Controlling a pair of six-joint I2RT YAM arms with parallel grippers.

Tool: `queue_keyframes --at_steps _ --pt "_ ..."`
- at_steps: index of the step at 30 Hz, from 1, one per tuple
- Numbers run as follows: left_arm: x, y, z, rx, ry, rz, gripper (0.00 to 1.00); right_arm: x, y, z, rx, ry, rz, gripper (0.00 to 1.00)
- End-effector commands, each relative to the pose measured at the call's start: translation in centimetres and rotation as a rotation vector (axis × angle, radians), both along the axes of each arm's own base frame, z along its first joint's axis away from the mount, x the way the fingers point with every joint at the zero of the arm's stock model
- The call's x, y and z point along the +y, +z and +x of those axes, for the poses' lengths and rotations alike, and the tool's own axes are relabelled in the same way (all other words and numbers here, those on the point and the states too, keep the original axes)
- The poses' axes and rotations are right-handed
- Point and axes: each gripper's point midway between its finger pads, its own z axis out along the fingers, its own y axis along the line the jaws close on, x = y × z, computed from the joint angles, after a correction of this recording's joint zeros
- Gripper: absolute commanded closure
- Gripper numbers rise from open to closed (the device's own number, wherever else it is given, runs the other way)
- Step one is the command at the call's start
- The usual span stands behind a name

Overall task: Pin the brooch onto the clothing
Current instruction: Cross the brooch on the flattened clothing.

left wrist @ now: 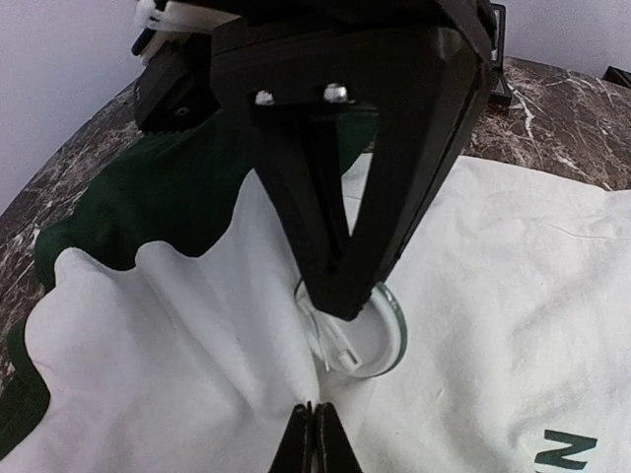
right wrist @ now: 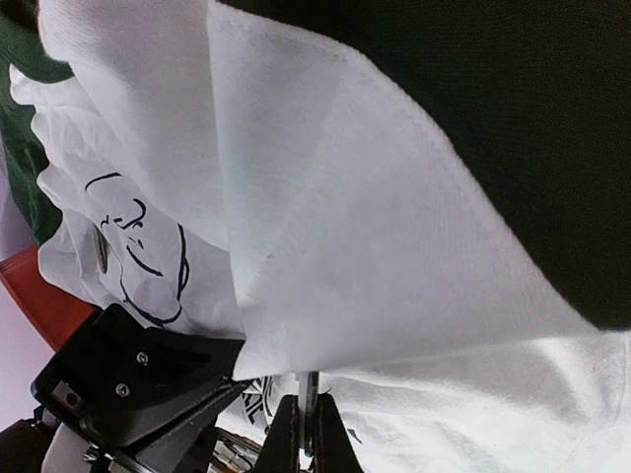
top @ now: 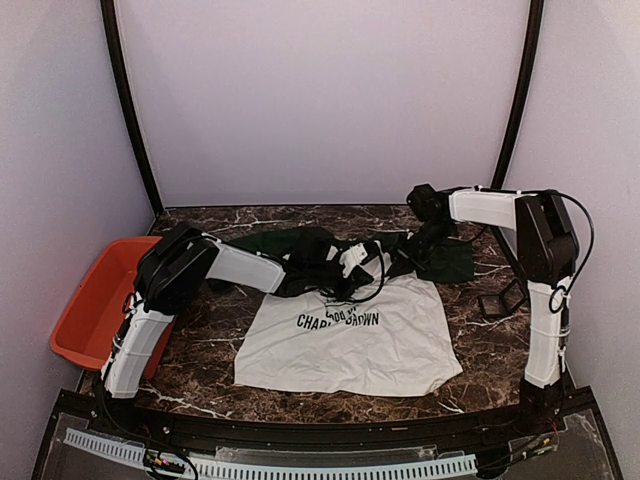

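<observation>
The clothing [top: 370,340] is a white T-shirt with dark green sleeves, spread on the marble table, with its upper part bunched up. My left gripper [left wrist: 312,414] is shut on a raised fold of the white cloth [left wrist: 227,325]. In the top view it [top: 362,262] sits over the shirt's chest. My right gripper [right wrist: 309,404] is shut on the edge of the brooch [right wrist: 309,382]. The brooch is a round clear-rimmed disc [left wrist: 380,345] with a pin on its back. It is held against the cloth just beyond the left fingertips. The right gripper [top: 405,252] reaches in from the right.
An orange bin [top: 95,300] stands at the table's left edge. A small black stand [top: 500,300] sits by the right arm's base. The shirt's green sleeves [top: 270,245] lie bunched toward the back. The shirt's print [right wrist: 148,266] shows beside the left gripper's black body [right wrist: 128,394].
</observation>
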Motion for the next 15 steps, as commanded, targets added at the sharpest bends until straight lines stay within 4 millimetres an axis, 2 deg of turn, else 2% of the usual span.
queue_keyframes --at_steps 1,4,12,15 --pt "0.0 3.2 0.5 -0.057 0.035 -0.01 0.99 -0.8 2.6 0.0 -0.065 -0.008 -0.021 1.0" --pt "-0.1 3.3 0.3 -0.05 0.02 -0.015 0.99 -0.6 2.7 0.2 -0.067 -0.009 -0.017 1.0" --pt "-0.4 3.6 -0.4 -0.031 -0.007 -0.047 0.99 0.2 0.6 0.0 -0.025 0.004 -0.035 1.0" --pt "-0.5 3.8 -0.6 -0.03 -0.021 -0.053 0.99 0.5 0.4 0.1 -0.025 0.005 -0.029 1.0"
